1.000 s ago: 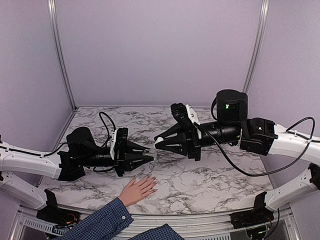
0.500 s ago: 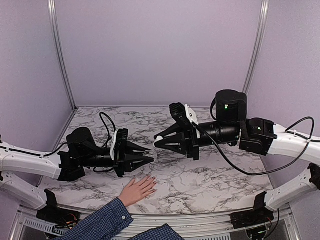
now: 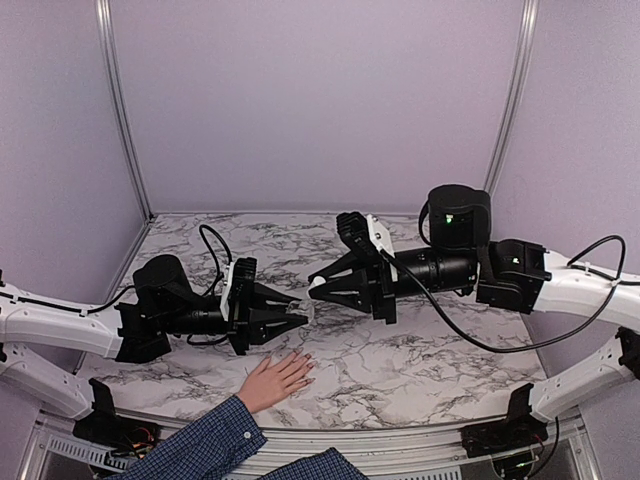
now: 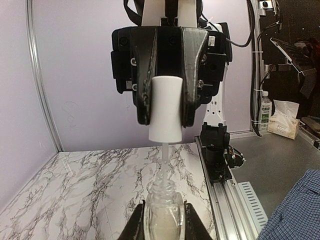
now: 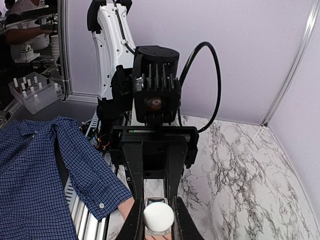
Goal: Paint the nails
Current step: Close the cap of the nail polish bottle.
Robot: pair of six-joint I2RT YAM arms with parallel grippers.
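My left gripper (image 3: 298, 316) is shut on a clear glass polish bottle (image 4: 164, 216), held neck-up above the marble table. My right gripper (image 3: 314, 284) is shut on the bottle's white cap (image 4: 165, 116). The cap is lifted off the neck, and its pale brush stem (image 4: 164, 156) still reaches down into the bottle. In the right wrist view the cap (image 5: 158, 216) sits between my fingers, facing the left gripper. A light-skinned hand (image 3: 276, 378) in a blue plaid sleeve (image 3: 200, 448) lies flat near the front edge, just below both grippers. Its nails (image 3: 306, 371) are too small for their colour to be made out.
Purple walls enclose the marble table (image 3: 440, 350). A metal rail (image 4: 235, 200) runs along the near edge. Outside the cell stand a rack of small bottles (image 5: 30, 92), a tissue box (image 4: 284, 122) and a water bottle (image 4: 264, 111).
My right gripper has drifted slightly left and down with the cap. The left gripper, the bottle and the hand stay where they were.
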